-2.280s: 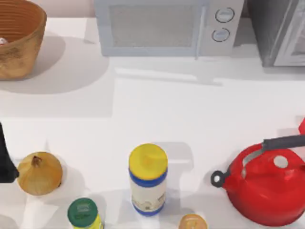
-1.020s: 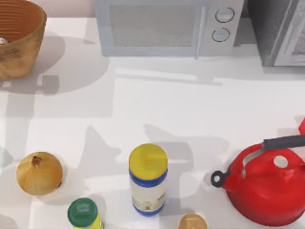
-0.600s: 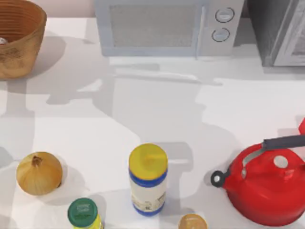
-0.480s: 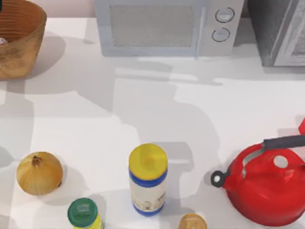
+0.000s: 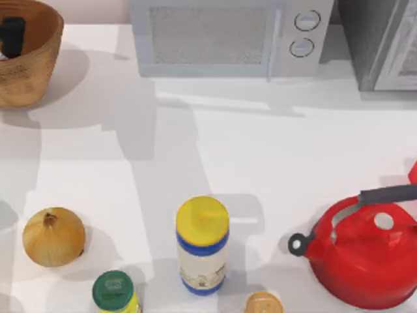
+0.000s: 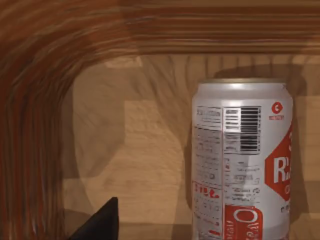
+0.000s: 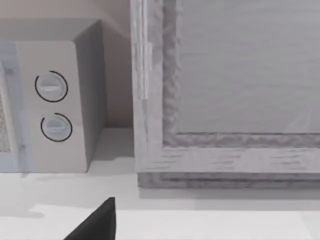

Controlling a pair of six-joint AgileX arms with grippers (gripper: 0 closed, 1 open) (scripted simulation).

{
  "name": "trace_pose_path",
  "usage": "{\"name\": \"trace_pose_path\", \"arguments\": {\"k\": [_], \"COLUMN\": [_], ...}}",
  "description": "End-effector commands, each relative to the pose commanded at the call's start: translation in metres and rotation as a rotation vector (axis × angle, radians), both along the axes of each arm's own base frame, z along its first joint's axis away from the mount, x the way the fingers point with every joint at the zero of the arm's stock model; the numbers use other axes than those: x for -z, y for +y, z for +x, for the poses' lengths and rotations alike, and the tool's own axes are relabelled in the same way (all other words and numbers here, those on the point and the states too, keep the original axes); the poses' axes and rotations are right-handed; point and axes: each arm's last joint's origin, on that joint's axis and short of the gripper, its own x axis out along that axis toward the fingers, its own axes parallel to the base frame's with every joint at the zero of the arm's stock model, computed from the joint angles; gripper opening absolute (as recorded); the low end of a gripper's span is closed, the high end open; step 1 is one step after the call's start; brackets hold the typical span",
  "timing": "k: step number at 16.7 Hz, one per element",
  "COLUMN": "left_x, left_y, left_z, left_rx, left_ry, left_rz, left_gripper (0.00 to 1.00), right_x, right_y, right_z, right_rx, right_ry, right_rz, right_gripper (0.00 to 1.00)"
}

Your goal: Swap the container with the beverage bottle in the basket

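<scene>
Looking down from the top view, the basket [image 5: 26, 59] is seen at the far left corner of the table [image 5: 273, 163], and the left gripper [image 5: 12, 36] is lowered into its mouth as a dark shape against the ribbed inner wall. A sliver of white is glimpsed just beside that dark shape at the frame edge; what it belongs to cannot be told there. Near the front edge, a tall yellow-lidded jar [image 5: 202, 244] stands upright, with an onion [image 5: 53, 236] to its left, a green-lidded jar [image 5: 114, 291] and a small tan-topped item [image 5: 263, 304] at the bottom edge, and a red kettle [image 5: 365, 251] on the right. A microwave [image 5: 228, 38] is set along the back.

Over to the left wrist view: the beverage bottle [image 6: 242, 160] is shown as a silver can with red-and-white printing and a barcode, lying on the woven basket floor, its long axis running along the picture's height, its plain rim end toward the basket wall. One dark fingertip [image 6: 97, 222] is seen well apart from it, not touching. Whether the claw is spread or pressed together cannot be told.

In the right wrist view, the right gripper's dark fingertip [image 7: 95, 222] is caught low over the white table, aimed at the microwave dials and a grey cabinet [image 7: 225, 90]. Its spread cannot be told either.
</scene>
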Motion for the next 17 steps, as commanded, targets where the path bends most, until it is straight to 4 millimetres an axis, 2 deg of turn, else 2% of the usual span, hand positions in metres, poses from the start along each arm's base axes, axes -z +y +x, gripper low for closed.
{"name": "trace_pose_path", "arguments": {"k": [7,13,17], "left_x": [0.004,0.055,0.060], "left_y": [-0.003,-0.003,-0.003], "left_z": [0.002,0.018,0.019], "left_rx": [0.005,0.001,0.001], "left_ry": [0.004,0.005,0.005], "left_rz": [-0.001,-0.001,-0.001], "left_gripper": [1.00,1.00,1.00], "right_x": [0.000,0.000,0.000], "right_y": [0.000,0.000,0.000], "right_z": [0.000,0.000,0.000], "right_rx": [0.000,0.000,0.000], "right_ry": [0.000,0.000,0.000], "right_rz": [0.000,0.000,0.000], "right_gripper": [1.00,1.00,1.00]}}
